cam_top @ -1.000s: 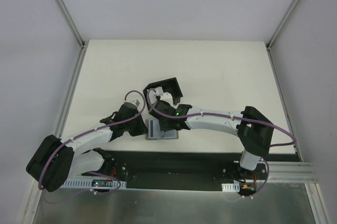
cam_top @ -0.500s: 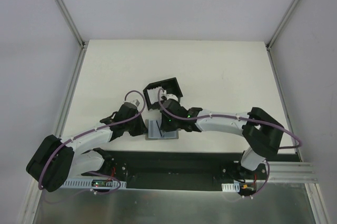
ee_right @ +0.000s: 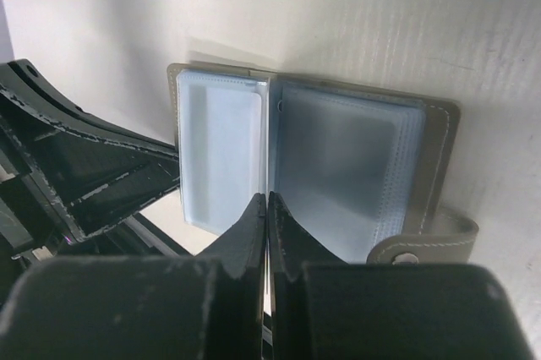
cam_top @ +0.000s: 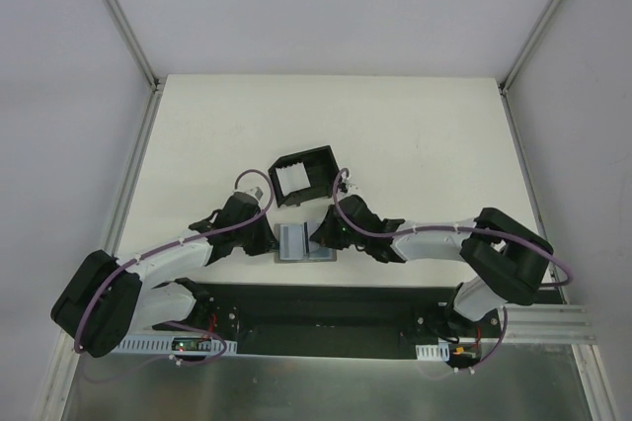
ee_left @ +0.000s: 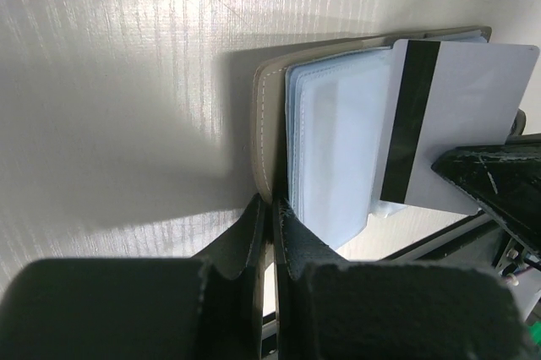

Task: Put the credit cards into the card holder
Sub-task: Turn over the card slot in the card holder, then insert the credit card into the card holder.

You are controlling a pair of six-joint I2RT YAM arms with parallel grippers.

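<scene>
As both arms crowd the grey wallet (cam_top: 294, 245) in the top view, I read the left gripper (cam_top: 265, 239) at one end and the right gripper (cam_top: 318, 235) at the other, the jaws of both pressed together. I see a black tray of cards apart from the wallet, beyond both jaws on the side away from the bases and slightly nearer the right gripper. Its long axis runs roughly across my reach, a bit skewed.

Left wrist: left jaws shut, tips against the wallet's near cover edge; can't tell if they nip it. A credit card (ee_left: 473, 106), pale back with a black stripe, stands over the sleeves (ee_left: 334, 149) past those jaws, with a right fingertip (ee_left: 494, 178) on its lower corner.

Right wrist: jaws closed, and the card seems pinched edge-on, a thin line running ahead of the tips over the wallet fold.

My judgement: the right arm carries. The holder is the wallet right under its jaws, and the card's long edge already roughly matches the slots.
</scene>
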